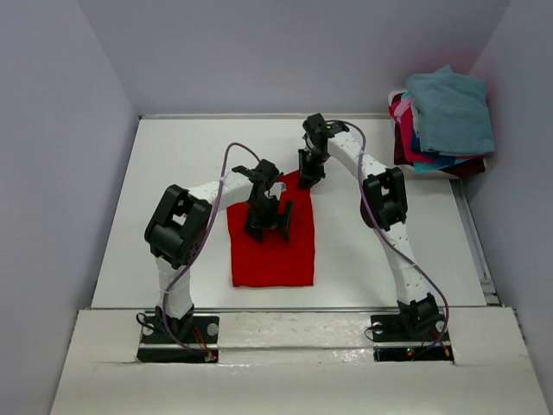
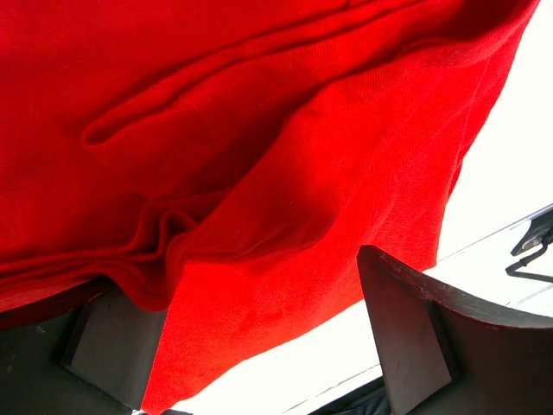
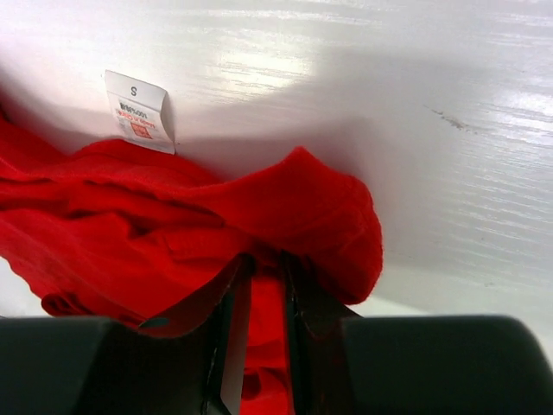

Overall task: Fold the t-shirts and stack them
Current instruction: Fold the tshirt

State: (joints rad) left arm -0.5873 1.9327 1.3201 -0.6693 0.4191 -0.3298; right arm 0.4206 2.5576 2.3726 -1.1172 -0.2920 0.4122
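The white table (image 1: 173, 173) has the red t-shirt (image 1: 272, 255) lying partly folded in the middle, between the two arms. The stack (image 1: 445, 121) of teal, pink, blue and maroon shirts sits well apart at the far right corner. The left gripper (image 1: 268, 226) hangs over the red cloth, jaws spread wide, holding nothing. The right gripper (image 3: 266, 270) has its jaws nearly together, pinching a bunched fold at the far edge, near the size label (image 3: 138, 111). That bite looks thin. I reckon a pull could slip it free, or drag the whole shirt, since nothing pins it.
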